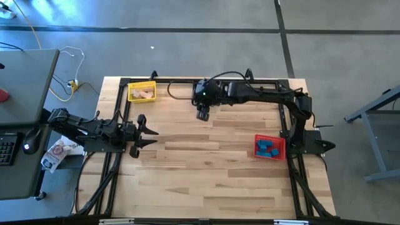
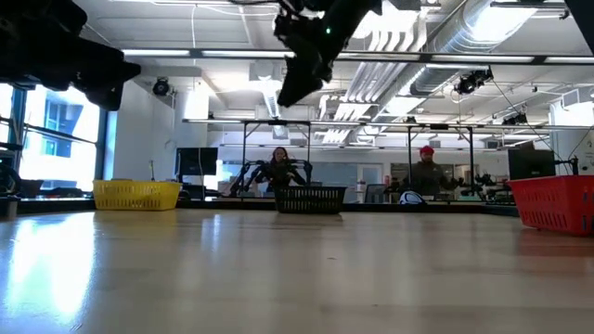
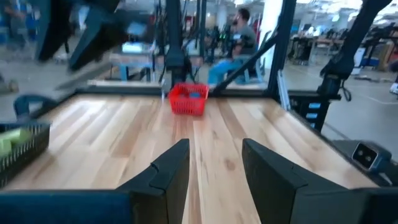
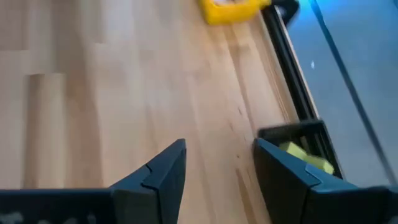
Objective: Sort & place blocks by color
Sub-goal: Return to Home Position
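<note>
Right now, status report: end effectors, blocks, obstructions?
Left end effector open, left side. Right end effector open, near black bin. Tan blocks in yellow bin, blue blocks in red bin. No loose blocks.

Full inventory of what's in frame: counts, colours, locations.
yellow bin: 1, yellow, table's far-left corner
tan blocks: several, tan, in yellow bin
red bin: 1, red, table's right edge
blue blocks: several, blue, in red bin
black bin: 1, black, far middle
green blocks: at least two, light green, in black bin
table: 1, light wood
people: 2, room behind
left gripper: open, table's left side
right gripper: open, raised near black bin
</note>
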